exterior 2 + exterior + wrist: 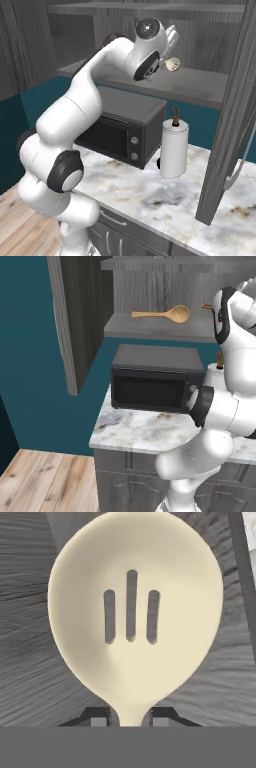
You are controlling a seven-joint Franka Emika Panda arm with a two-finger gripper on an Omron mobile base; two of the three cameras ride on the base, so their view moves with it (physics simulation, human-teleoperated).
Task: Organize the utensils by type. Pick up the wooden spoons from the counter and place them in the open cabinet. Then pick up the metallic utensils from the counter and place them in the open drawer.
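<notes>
1. Two wooden spoons are accounted for. The long tan wooden spoon (163, 314) lies flat on the grey shelf of the open cabinet (80, 316), bowl to the right in the left base view.
2. The cream-headed spoon (134, 612) is up at shelf height in the gripper (129, 717), inside the cabinet opening. In the hand view its slotted head stands just ahead of the two dark finger tips; in the right base view the head (173, 64) pokes out past the wrist, above the shelf.
3. Hand state: jaws clenched on the spoon's narrow neck, just below the head. The end of the orange-brown handle sticks out to the left of the hand in the left base view.
4. Handling judgement: light, stiff, not fragile. The smooth tapering neck may let the spoon pivot or slide in a two-finger pinch. A hold nearer mid-handle would balance better; the present grip looks adequate for a short placement.
5. Judged step: lower the spoon to the shelf beside the tan one and release.
6. Also seen: a dark microwave (155, 378) and a paper towel roll (173, 147) on the marble counter (165, 200).
7. Writing: no brand, label or legible text anywhere.
</notes>
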